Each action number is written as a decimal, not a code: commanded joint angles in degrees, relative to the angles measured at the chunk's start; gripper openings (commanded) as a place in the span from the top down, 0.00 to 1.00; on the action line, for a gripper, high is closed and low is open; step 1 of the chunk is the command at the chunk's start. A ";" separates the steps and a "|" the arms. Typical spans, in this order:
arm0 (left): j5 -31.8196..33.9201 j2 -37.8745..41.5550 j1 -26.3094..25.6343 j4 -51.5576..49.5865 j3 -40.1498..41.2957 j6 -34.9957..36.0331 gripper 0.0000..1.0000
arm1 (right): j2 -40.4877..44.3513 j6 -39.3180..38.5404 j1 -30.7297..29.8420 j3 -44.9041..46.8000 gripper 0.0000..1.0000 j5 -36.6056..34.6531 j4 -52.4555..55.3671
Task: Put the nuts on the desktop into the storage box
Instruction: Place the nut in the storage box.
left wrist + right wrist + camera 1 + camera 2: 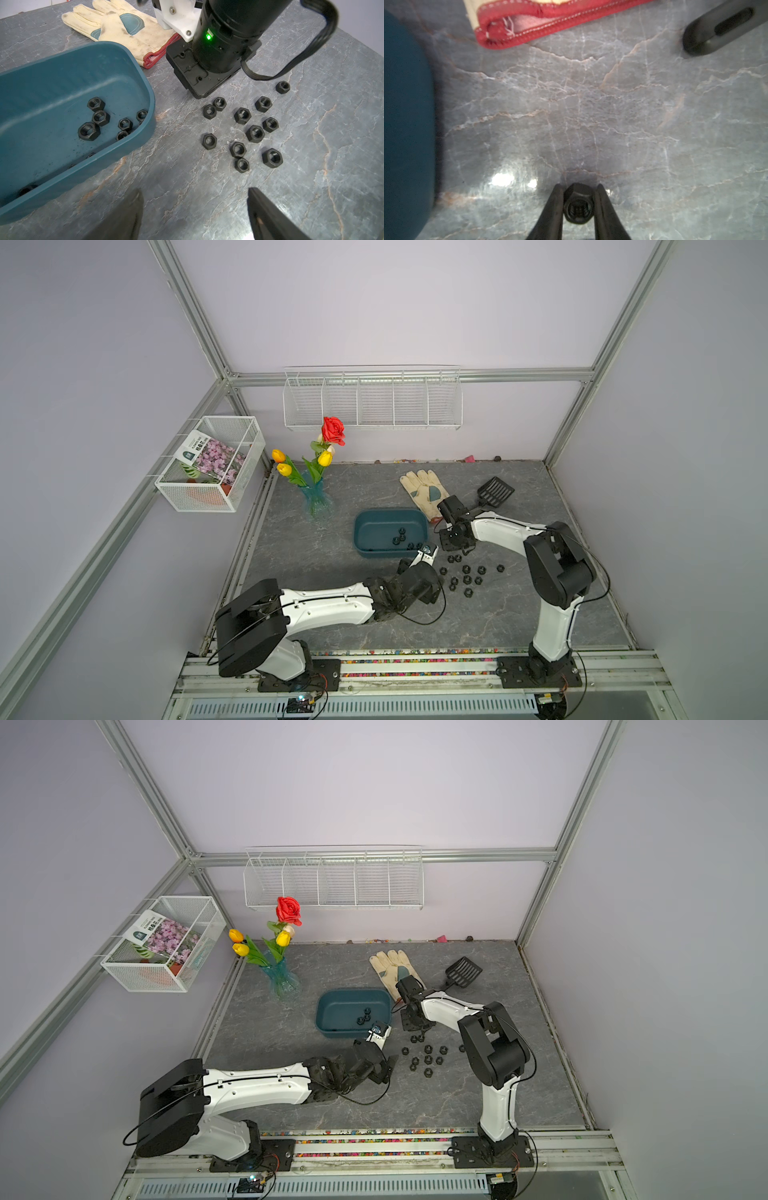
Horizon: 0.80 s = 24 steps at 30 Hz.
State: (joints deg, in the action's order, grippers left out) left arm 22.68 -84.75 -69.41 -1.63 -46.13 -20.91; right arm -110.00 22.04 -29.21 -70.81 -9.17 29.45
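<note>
Black nut, hole toward wrist camera

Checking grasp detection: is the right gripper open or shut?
Shut on a nut: in the right wrist view the right gripper has both fingers pressed against its sides.

The desk looks like polished stone, dark grey with pale veins, smooth and glossy enough to throw back bright spots of light. The nuts look like blackened metal, dull, with threaded bores; the nut between the matt black fingers of the right claw has a faintly grainy face. The storage box is smooth teal plastic with a soft sheen and dark specks of dirt. The glove is cream and soiled, cloth or leather, with a teal patch and a red stitched fabric cuff. The scoop is black plastic, the wire rack white-coated metal, the vase clear, glossy blue.
</note>
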 commanded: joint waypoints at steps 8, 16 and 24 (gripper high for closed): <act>5.89 6.53 -0.20 -2.84 1.62 -1.47 0.19 | 3.36 -0.77 -1.99 -3.14 0.85 -2.59 7.50; 7.65 10.98 1.64 -6.05 3.53 -3.23 0.19 | 6.78 -1.98 -6.81 -11.82 0.85 -5.15 13.47; 7.57 16.03 6.49 -8.03 6.71 -5.70 0.19 | 1.09 -3.43 -10.97 -21.90 0.85 -3.01 16.22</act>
State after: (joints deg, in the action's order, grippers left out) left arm 29.43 -70.63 -64.29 -7.73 -40.82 -24.80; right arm -105.82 19.86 -39.18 -90.28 -12.78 42.92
